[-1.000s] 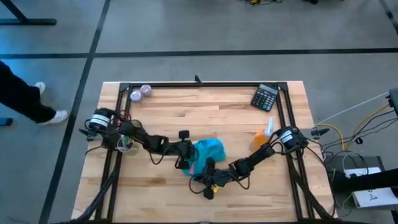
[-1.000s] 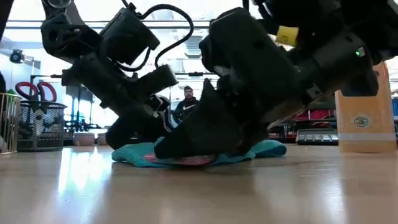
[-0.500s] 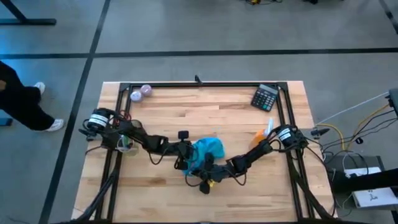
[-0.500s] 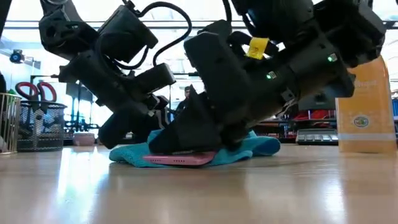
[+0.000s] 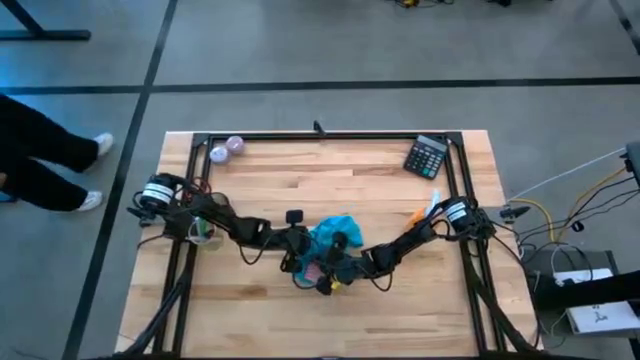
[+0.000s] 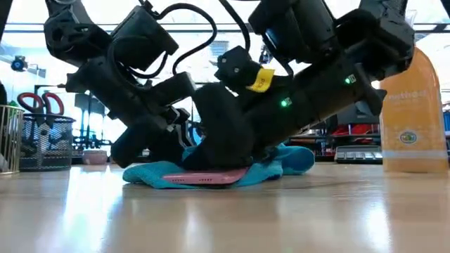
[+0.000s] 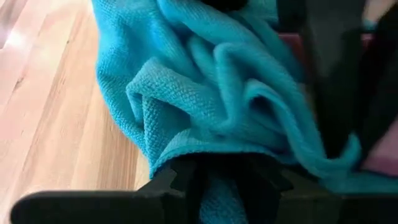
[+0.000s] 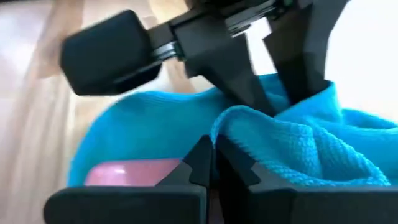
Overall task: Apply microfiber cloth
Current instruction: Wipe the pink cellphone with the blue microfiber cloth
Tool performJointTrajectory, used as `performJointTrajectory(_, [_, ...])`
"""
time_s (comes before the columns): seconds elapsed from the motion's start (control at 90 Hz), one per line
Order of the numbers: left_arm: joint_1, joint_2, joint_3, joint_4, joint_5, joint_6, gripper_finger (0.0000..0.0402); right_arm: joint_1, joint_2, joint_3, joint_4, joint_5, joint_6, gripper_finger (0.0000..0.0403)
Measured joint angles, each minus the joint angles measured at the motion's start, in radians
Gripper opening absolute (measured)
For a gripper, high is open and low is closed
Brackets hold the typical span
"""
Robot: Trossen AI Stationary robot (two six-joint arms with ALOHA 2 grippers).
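The teal microfiber cloth (image 5: 331,234) lies bunched on the wooden table near its middle, over a flat pink phone (image 6: 204,179) whose near edge shows in the low view. My left gripper (image 7: 219,177) comes in from the table's left and is shut on the cloth's left side. My right gripper (image 8: 211,160) reaches in from the right, low over the phone (image 8: 127,172), shut on a fold of the cloth. The two grippers stand close together, fingers nearly facing. My left gripper pinches a bunched fold at the cloth's edge (image 7: 214,158) between its two fingers, slanting down from the table's left. Several layers are gathered there. The cloth rests on the table and phone, slack. My right gripper pinches a raised fold of the cloth (image 8: 233,127) between its fingertips, slanting down from the table's right. The fold stands up beside the pink phone; the cloth's other parts lie on the table and phone.
An orange spray bottle (image 5: 422,215) stands just right of the cloth beside my right arm. A calculator (image 5: 427,157) lies at the far right, two small balls (image 5: 226,149) at the far left, and a wire basket (image 6: 21,140) at the left.
My right gripper has moved toward the table's left and far edges, across the phone toward my left gripper. The cloth has been drawn together into a tighter bunch, and the pink phone's near edge shows more plainly.
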Motion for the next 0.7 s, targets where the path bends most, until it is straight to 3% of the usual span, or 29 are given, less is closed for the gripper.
performJointTrajectory(0.089, [0.000,0.000,0.000,-0.005,0.000,0.000,0.0075,0.008,-0.001,0.000,0.005,-0.033,-0.023,0.0000])
performJointTrajectory(0.322, [0.002,0.000,0.000,-0.004,-0.005,-0.001,0.0075,0.026,0.000,0.016,0.039,-0.283,-0.021,0.0000])
performJointTrajectory(0.489, [0.002,0.000,-0.001,-0.002,-0.006,-0.001,0.0075,0.030,-0.001,0.018,0.031,-0.373,-0.034,0.0000])
performJointTrajectory(0.7, [0.003,0.000,-0.001,-0.005,-0.007,0.001,0.0075,0.041,-0.023,0.020,-0.060,-0.391,-0.010,0.0000])
